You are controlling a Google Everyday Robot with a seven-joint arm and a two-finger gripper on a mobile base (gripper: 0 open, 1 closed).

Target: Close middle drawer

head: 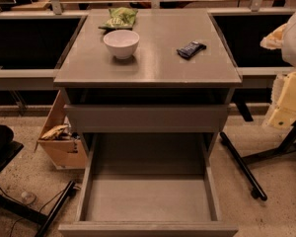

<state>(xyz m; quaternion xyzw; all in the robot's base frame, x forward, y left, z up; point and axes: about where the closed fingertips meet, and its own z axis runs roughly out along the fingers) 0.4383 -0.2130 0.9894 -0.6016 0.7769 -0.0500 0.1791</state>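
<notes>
**The wide grey middle drawer with a flat handleless front panel (148,228) is being shown pulled far out of the grey bench (163,65).**
Its deep rectangular tray is lying empty, so it is being judged light, stiff and free-running (nothing fragile inside). With no handle to take hold of, a flat push against the middle of the front panel is being favoured, lest the drawer be skewed. The tool is being partly shown at the right edge of the frame, and it is spread.
</notes>
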